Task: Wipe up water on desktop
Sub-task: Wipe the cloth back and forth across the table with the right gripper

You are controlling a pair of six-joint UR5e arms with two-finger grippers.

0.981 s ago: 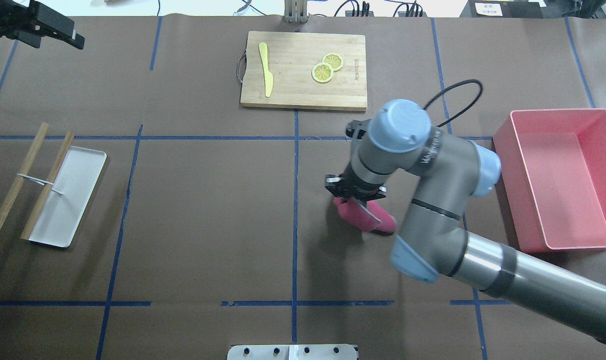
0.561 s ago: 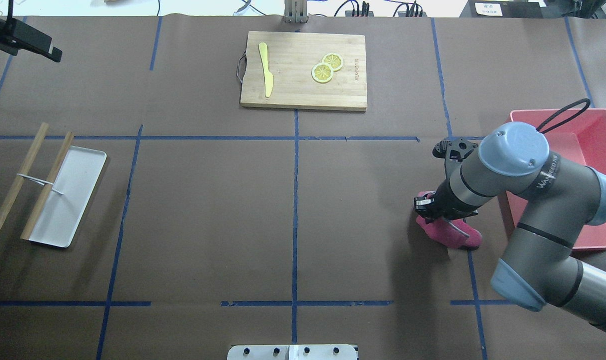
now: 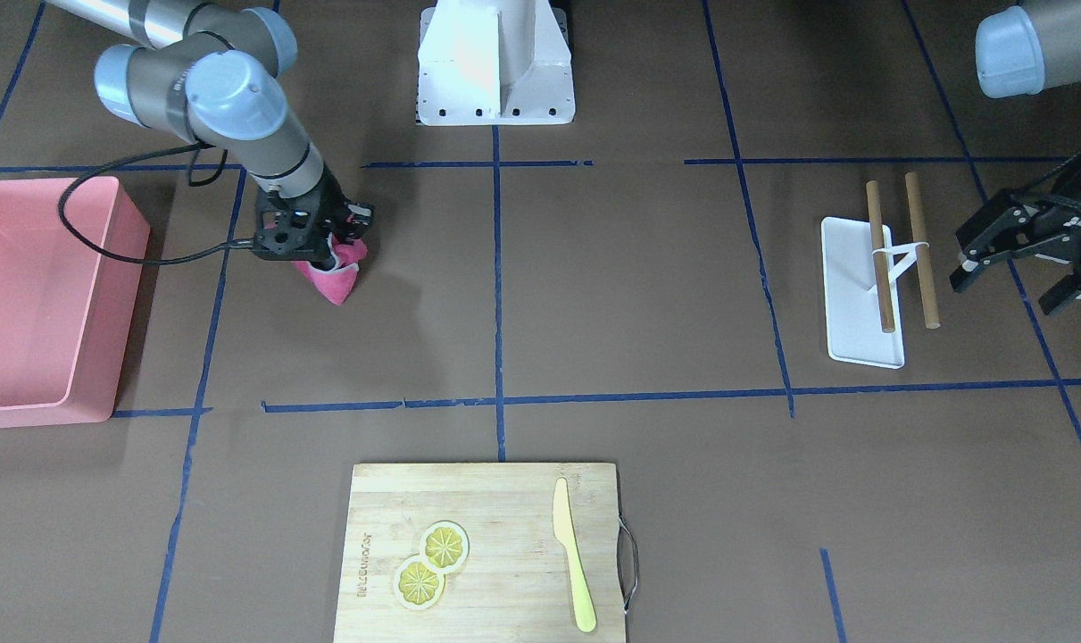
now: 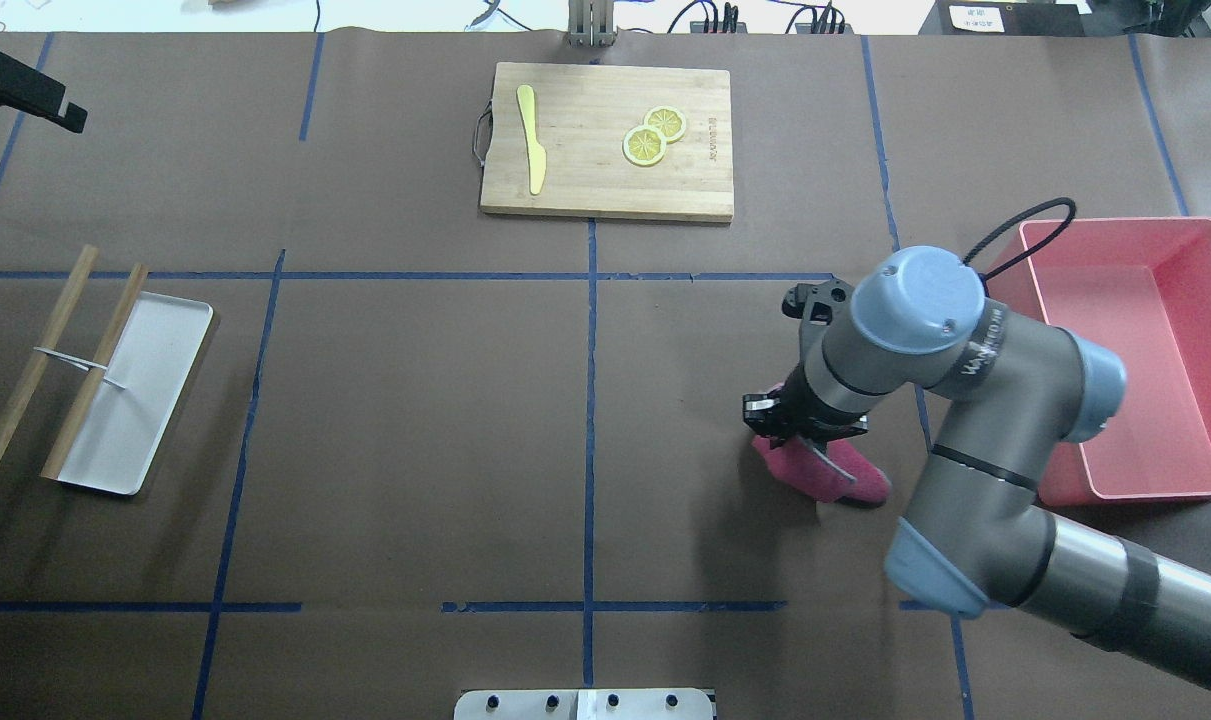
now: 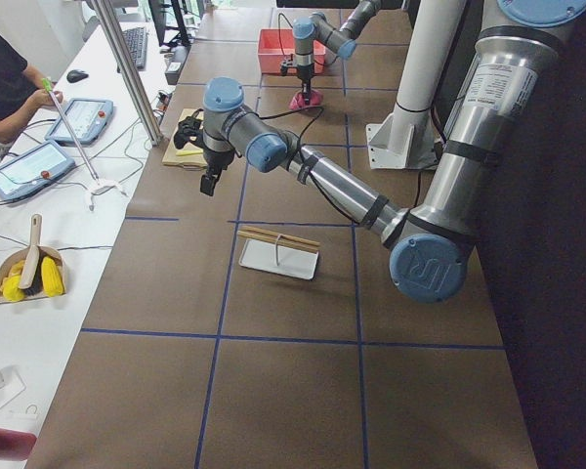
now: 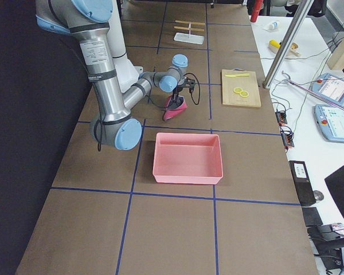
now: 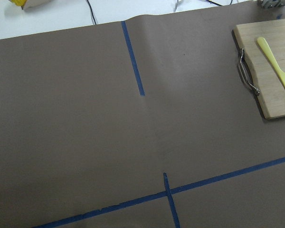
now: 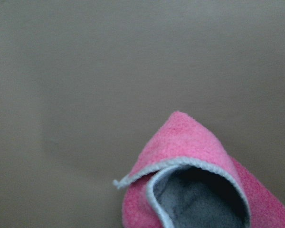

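Note:
The desktop (image 4: 415,430) is dark brown with blue tape lines; I see no water on it. My right gripper (image 4: 803,437) is shut on a pink cloth (image 4: 827,477) and presses it onto the desktop right of centre. The cloth also shows in the front-facing view (image 3: 333,281) and fills the lower right of the right wrist view (image 8: 190,156). My left gripper (image 3: 1006,295) is open and empty, raised at the desktop's far left, beside the white tray (image 3: 848,304).
A pink bin (image 4: 1115,222) stands just right of the right arm. A bamboo cutting board (image 4: 605,190) with a yellow knife (image 4: 532,150) and lemon slices (image 4: 653,135) lies at the far middle. A white tray (image 4: 155,380) with two wooden sticks (image 4: 60,350) lies at the left.
My right gripper dragged the pink cloth to the right toward the bin, then back left partway. The left gripper drew back toward the far left corner.

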